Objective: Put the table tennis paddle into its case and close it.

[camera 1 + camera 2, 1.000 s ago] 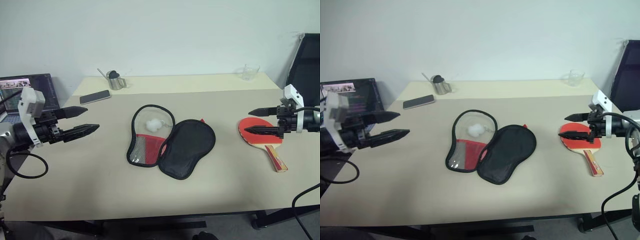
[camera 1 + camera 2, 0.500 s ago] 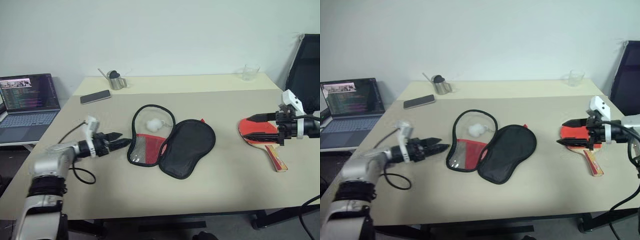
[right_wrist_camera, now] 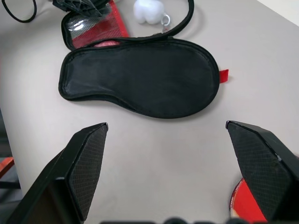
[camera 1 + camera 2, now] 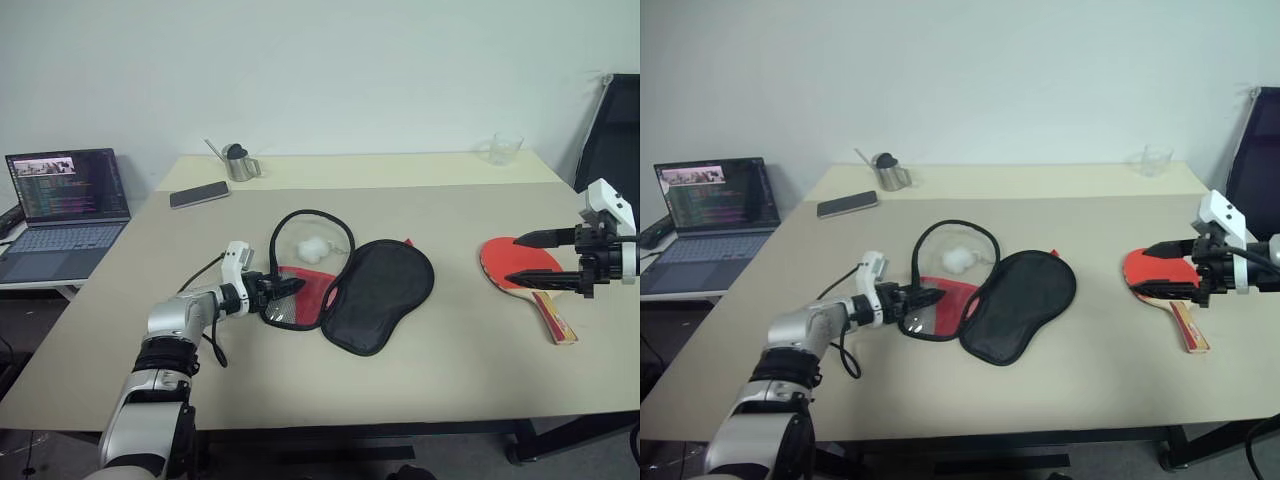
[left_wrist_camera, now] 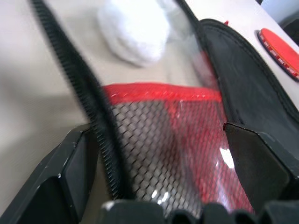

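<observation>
A beige table [image 4: 420, 380] carries the scene. Along its far edge sit a black phone [image 4: 199, 194] and a small metal pitcher [image 4: 238, 163] toward the left corner, and a clear glass [image 4: 505, 148] toward the right corner. A laptop [image 4: 66, 195] stands open beyond the left edge.

The case [image 4: 352, 283] lies unzipped at the table's middle, its black half spread flat with its long axis running diagonally, beside the red mesh half and white pom-pom [image 4: 313, 248].

The left gripper [image 4: 283, 290], fingers apart, straddles the mesh half's zip edge.

The table tennis paddle [image 4: 525, 280] lies near the right edge, red face up, handle pointing toward the near edge. The right gripper [image 4: 534, 258] hovers over it, fingers wide apart, holding nothing.
</observation>
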`<action>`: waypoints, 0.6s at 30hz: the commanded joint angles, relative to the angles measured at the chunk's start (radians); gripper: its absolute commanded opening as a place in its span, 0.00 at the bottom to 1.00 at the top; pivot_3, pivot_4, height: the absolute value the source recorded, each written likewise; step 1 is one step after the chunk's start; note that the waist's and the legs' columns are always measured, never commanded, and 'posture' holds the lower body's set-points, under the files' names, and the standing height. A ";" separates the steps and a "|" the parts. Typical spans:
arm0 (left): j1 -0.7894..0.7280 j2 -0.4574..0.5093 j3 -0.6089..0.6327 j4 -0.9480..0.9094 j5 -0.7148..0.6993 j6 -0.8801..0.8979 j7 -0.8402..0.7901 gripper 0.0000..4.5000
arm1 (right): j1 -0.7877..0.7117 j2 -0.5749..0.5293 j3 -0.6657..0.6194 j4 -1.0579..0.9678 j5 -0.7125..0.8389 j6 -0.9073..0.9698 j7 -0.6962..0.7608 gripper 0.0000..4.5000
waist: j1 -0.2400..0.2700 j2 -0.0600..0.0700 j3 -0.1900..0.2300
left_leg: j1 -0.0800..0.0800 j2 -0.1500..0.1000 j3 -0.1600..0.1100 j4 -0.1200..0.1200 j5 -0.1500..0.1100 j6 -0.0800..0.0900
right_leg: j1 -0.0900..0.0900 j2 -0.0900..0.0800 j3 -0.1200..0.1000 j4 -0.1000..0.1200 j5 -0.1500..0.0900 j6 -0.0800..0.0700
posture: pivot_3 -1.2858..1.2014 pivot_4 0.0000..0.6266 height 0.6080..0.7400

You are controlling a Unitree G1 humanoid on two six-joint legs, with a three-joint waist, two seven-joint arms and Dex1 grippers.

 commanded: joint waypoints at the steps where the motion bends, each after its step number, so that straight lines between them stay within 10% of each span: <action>1: -0.023 -0.020 0.008 -0.023 -0.015 0.024 -0.006 0.92 | -0.001 -0.034 -0.047 -0.039 0.023 0.003 -0.010 1.00 | 0.001 0.000 0.000 | 0.000 0.000 0.000 0.000 0.000 0.000 | 0.000 0.000 0.000 0.000 0.000 0.000 | 0.52 0.24 1.00; 12: 0.035 -0.049 0.088 -0.195 -0.064 0.105 0.123 0.05 | -0.004 -0.024 -0.035 -0.044 0.033 -0.003 -0.032 1.00 | 0.000 0.000 0.000 | -0.001 0.000 0.000 0.000 0.000 0.000 | 0.000 0.000 0.001 -0.001 0.000 0.000 | 0.52 0.24 1.00; 18: 0.139 -0.115 0.143 -0.405 -0.114 0.150 0.255 0.00 | -0.018 -0.014 -0.019 -0.034 0.029 -0.010 -0.030 1.00 | 0.002 0.000 0.000 | -0.001 0.000 -0.001 0.000 0.000 0.000 | 0.000 0.000 0.002 -0.001 0.000 0.000 | 0.52 0.24 1.00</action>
